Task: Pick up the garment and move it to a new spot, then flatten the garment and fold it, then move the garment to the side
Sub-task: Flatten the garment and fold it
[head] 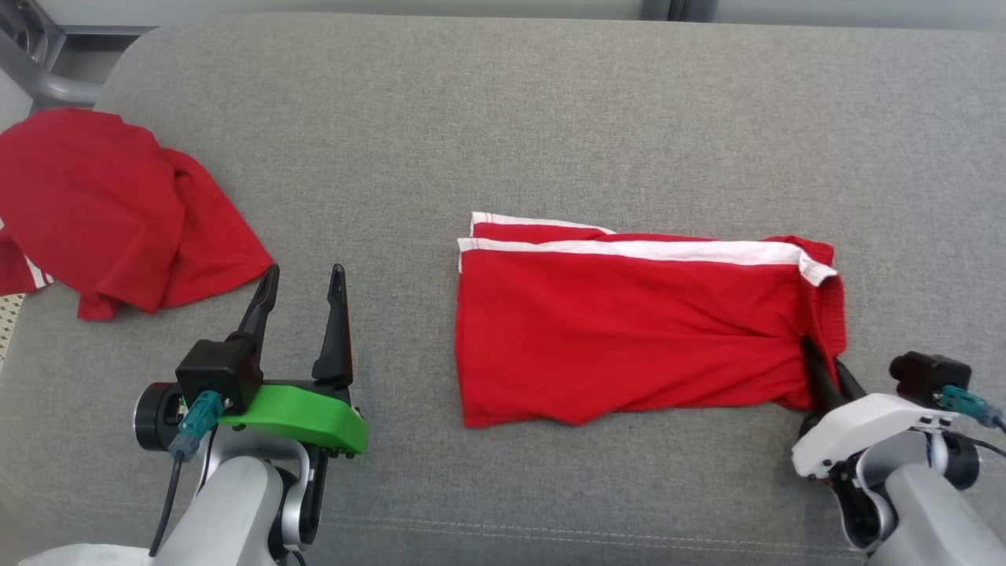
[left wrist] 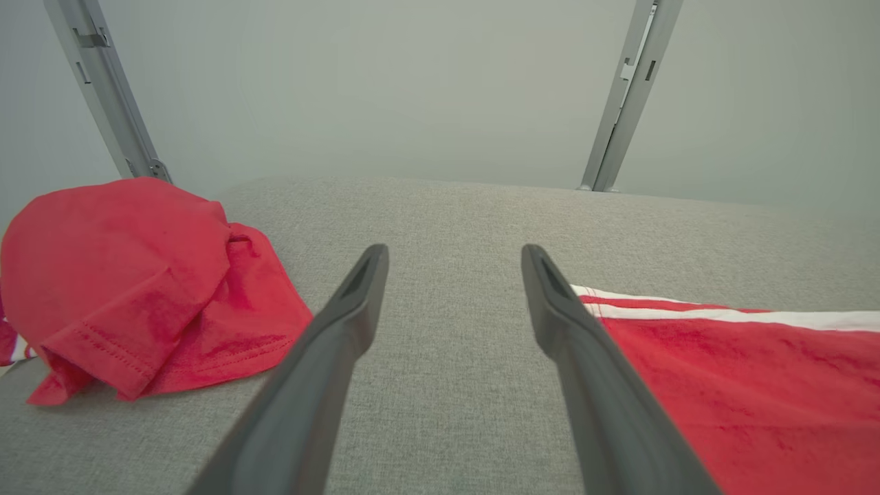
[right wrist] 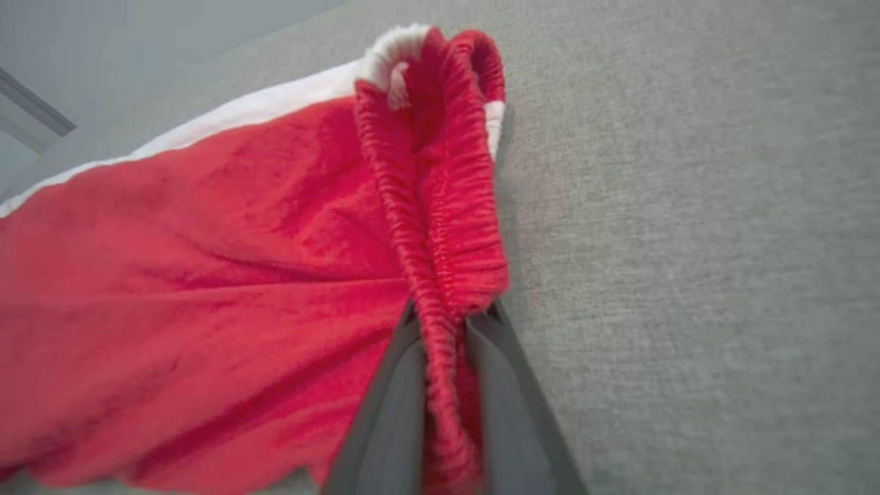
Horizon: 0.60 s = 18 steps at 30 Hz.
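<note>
The garment [head: 629, 338] is a pair of red shorts with white side stripes, lying folded flat on the grey cushion, waistband to the right. My right gripper [head: 817, 358] is shut on the gathered waistband [right wrist: 440, 275] at the shorts' near right corner; the elastic runs between its two fingers in the right wrist view. My left gripper [head: 302, 283] hovers open over bare cushion to the left of the shorts, nothing between its fingers [left wrist: 350, 309]. The shorts' left edge [left wrist: 742, 371] lies just right of that gripper.
A second red garment [head: 110, 212] lies crumpled at the cushion's far left, also in the left wrist view [left wrist: 130, 275]. The grey cushion [head: 503, 118] stretches wide behind the shorts. Metal frame posts [left wrist: 629, 89] rise behind it.
</note>
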Tool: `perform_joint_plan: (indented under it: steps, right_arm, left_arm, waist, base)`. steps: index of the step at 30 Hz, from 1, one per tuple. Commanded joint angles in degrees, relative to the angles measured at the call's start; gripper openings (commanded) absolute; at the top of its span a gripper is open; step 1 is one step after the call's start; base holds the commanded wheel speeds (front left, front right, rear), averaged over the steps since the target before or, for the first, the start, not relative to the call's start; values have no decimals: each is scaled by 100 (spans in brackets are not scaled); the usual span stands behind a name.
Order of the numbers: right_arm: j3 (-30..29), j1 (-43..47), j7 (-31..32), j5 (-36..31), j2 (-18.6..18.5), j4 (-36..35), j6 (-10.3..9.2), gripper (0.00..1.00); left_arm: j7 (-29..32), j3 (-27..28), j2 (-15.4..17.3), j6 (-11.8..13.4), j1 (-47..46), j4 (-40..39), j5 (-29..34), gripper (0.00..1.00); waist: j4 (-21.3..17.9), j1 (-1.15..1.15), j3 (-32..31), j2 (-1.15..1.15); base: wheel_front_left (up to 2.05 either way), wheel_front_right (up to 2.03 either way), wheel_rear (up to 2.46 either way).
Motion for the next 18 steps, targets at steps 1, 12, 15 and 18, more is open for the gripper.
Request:
perform_joint_plan:
  steps: [1,12,15,18]
  right_arm:
    - [-154,19,-83,236,-184,85,-28,0]
    - [-872,353,-309,371,-589,64,-22,0]
    - [-798,286,-320,110,-502,-252,-19,0]
    - [-503,227,-201,-107,-345,-890,-16,0]
  left_arm:
    - [-30,23,-8,-25,-60,17,33,100]
    - [-24,118,-2,-41,-58,-27,85,100]
    - [-19,135,21,-44,-72,-21,103,100]
    - [-20,180,57,4,-38,-25,104,100]
  waist:
    - [-30,0,14,0]
    - [-267,0,80,0]
    - [-372,0,83,0]
    - [-502,0,57,0]
  base:
    - [0,0,0]
    - [0,0,0]
    - [0,0,0]
    - [0,0,0]
